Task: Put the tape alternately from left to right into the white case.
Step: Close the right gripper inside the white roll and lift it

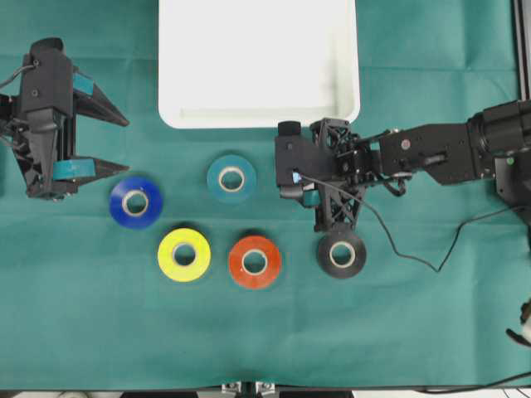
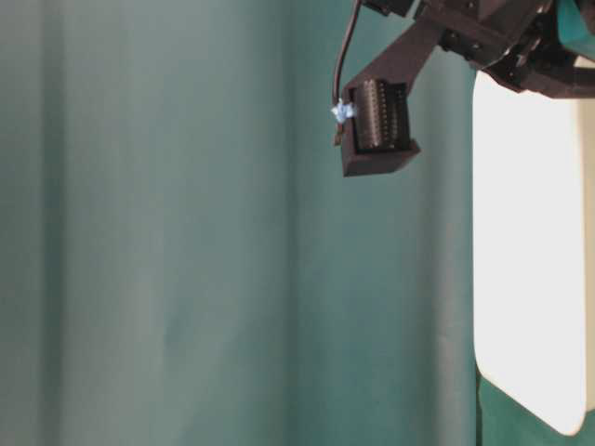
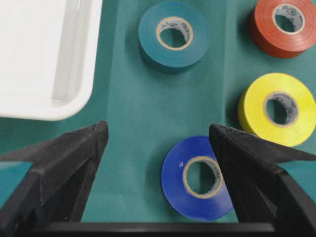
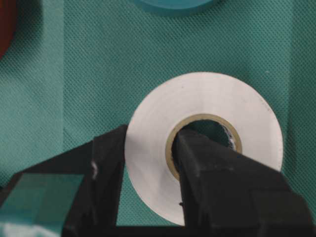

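Note:
The white case [image 1: 257, 62] lies at the back middle of the green cloth. In front of it lie the blue [image 1: 135, 201], teal [image 1: 231, 178], yellow [image 1: 183, 254], orange-red [image 1: 254, 261] and black [image 1: 341, 254] tape rolls. My right gripper [image 4: 148, 148] is shut on the white roll [image 4: 217, 103], one finger inside its core and one outside its wall. I cannot tell whether that roll is off the cloth. From overhead, the right gripper [image 1: 309, 192] sits between the teal and black rolls and hides the white roll. My left gripper [image 3: 158, 138] stands open above the blue roll [image 3: 177, 182].
In the left wrist view the case's corner [image 3: 44, 54] is at upper left, with the teal [image 3: 173, 34], orange-red [image 3: 284, 27] and yellow [image 3: 279, 108] rolls beyond the fingers. A cable [image 1: 398, 245] trails from the right arm past the black roll.

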